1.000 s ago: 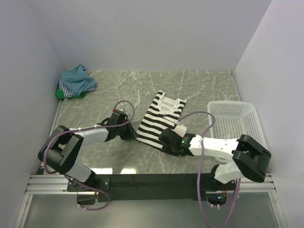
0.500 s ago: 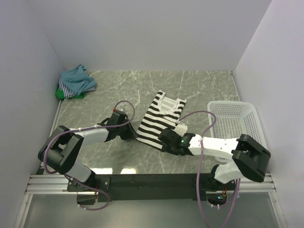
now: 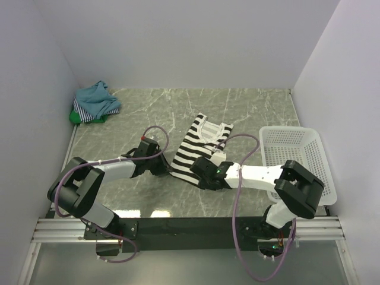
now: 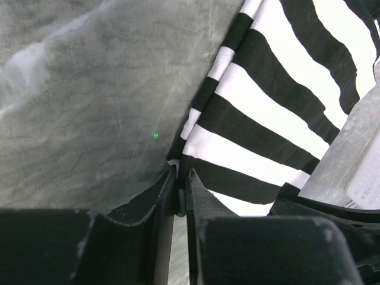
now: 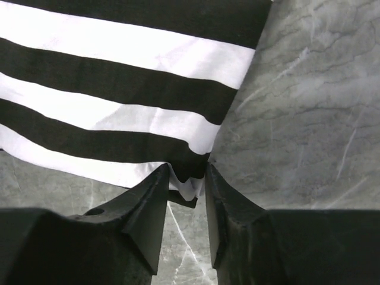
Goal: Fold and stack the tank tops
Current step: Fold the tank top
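The striped top (image 3: 199,145) lies flat on the worktop (image 3: 249,113), just to the left of the basket (image 3: 285,129), not touching it. Its neckline points toward the back wall and its hem faces my bases.

Left fingers (image 3: 169,171): positioned at the hem corner farther from the basket. In the left wrist view they are pressed almost together, with a small white tip of that corner pinched between them. State: closed on the striped top.

Right fingers (image 3: 197,176): positioned at the hem corner nearer the basket. In the right wrist view they stand partly apart, one on each side of the corner. The cloth there is bunched and wrinkled in the gap and meets both inner faces. I cannot tell whether they actually clamp it.

Both corners rest low against the worktop. The rest of the striped top spreads away from my fingers toward the back.

The other tops form a loose pile (image 3: 95,102), well apart from the basket, in the far corner on the opposite side of the worktop. A teal one lies uppermost, with green cloth (image 3: 75,117) showing at the pile's lower edge.
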Controlling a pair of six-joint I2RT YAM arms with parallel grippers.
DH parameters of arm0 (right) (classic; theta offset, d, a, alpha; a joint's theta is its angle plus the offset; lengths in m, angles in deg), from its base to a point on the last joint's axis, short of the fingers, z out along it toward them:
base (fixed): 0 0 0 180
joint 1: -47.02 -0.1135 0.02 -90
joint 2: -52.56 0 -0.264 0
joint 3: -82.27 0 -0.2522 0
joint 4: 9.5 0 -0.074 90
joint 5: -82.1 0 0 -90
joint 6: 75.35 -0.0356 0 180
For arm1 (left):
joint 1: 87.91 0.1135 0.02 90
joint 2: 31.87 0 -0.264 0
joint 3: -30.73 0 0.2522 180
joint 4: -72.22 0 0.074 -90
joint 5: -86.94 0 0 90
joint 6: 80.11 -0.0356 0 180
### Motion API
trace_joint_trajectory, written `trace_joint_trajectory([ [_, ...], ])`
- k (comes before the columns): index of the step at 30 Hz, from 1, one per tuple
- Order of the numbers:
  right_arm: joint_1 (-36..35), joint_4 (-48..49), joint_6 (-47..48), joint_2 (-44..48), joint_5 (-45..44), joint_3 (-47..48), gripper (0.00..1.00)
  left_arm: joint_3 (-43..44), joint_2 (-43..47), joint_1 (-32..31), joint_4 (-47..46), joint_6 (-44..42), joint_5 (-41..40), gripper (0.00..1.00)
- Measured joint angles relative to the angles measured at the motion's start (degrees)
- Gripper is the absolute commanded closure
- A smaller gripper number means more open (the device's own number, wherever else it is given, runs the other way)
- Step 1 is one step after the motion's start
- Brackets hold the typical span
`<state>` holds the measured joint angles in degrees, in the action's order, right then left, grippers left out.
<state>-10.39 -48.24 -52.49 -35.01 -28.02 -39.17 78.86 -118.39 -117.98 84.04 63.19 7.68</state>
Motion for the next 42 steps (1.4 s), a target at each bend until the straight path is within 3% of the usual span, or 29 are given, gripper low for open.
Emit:
trace_joint_trajectory([
  [3,-0.2,0.0,0.7,-0.5,0.0,0.3,0.73,-0.2,0.0,0.0,-0.5,0.0,0.1,0.85],
  [4,-0.2,0.0,0.7,-0.6,0.0,0.3,0.81,-0.3,0.0,0.0,-0.6,0.0,0.2,0.86],
  [5,-0.2,0.2,0.8,-0.7,0.0,0.3,0.99,-0.3,0.0,-0.1,-0.8,0.0,0.2,0.87],
  [6,-0.3,0.5,1.0,-0.8,0.0,0.3,1.00,-0.4,0.0,-0.1,-0.9,0.0,0.3,0.91],
  [9,-0.4,0.9,1.0,-0.8,0.1,0.3,1.00,-0.4,0.0,-0.3,-1.1,0.2,0.4,0.99],
  [19,-3.1,-2.3,7.1,6.2,6.5,-2.2,1.00,-5.7,8.1,-4.4,3.9,3.6,-0.5,0.99],
  [24,-11.2,-2.9,8.6,7.6,10.6,-2.0,1.00,-9.1,20.4,-7.6,15.6,8.1,-4.7,0.99],
  [30,-19.7,-1.6,8.3,8.4,14.8,-0.9,1.00,-9.8,44.7,-11.1,30.3,15.1,-11.3,0.99],
  [33,-21.7,-1.7,8.3,9.0,16.1,3.0,1.00,-7.5,52.6,-11.6,37.7,16.6,-14.8,0.99],
  [36,-22.1,-2.4,8.9,9.1,17.0,7.7,1.00,-3.2,52.0,-11.6,41.9,16.4,-18.4,0.99],
  [42,-19.6,-4.1,9.9,9.5,17.7,11.8,1.00,5.9,41.8,-11.6,42.8,13.3,-22.0,0.99],
])
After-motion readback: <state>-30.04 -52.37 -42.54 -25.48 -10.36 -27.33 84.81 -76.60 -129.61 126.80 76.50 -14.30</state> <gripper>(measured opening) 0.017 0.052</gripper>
